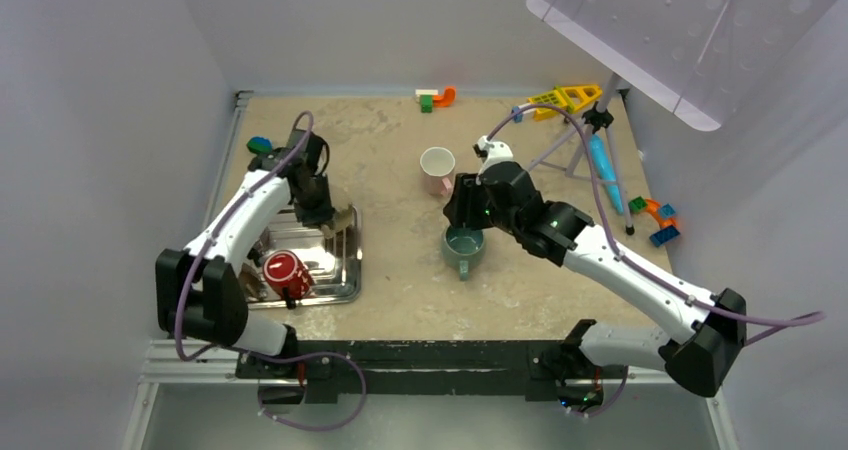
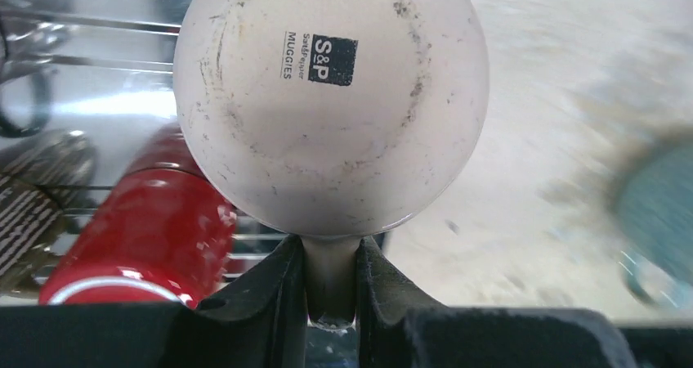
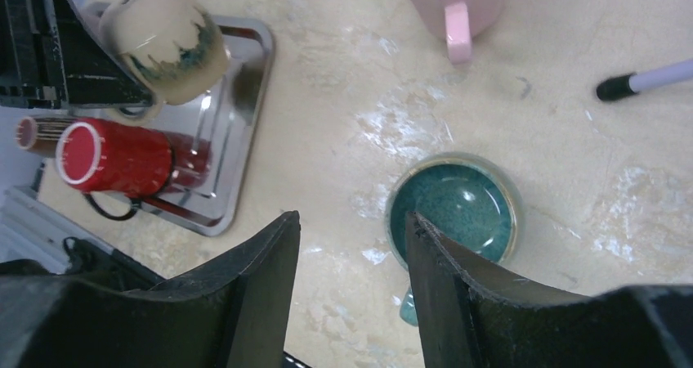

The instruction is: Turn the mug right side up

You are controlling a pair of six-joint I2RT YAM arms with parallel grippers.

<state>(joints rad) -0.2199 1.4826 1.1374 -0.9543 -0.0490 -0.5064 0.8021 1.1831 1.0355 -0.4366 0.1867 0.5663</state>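
**Thin pinch on a heavy mug**

The cream mug [image 2: 331, 98] hung in the air over the far right corner of the tray [image 1: 357, 260], its stamped base turned toward the left wrist camera and its mouth facing away. The left gripper [image 2: 331, 253] had its fingers pressed on one narrow cream strip under the base, the handle [image 2: 331, 282] by the look of it.

That was the weak point. With so little of the mug between the pads, it could swing or slide out during the turn and drop onto the red mug [image 1: 285, 273] standing upside down in the tray, or clip the tray rim. Set down short of upright, it would probably tip over again.

The right gripper [image 3: 351, 221] hovered with fingers spread and nothing in them above the upright teal mug [image 3: 458, 208], well apart from the tray.
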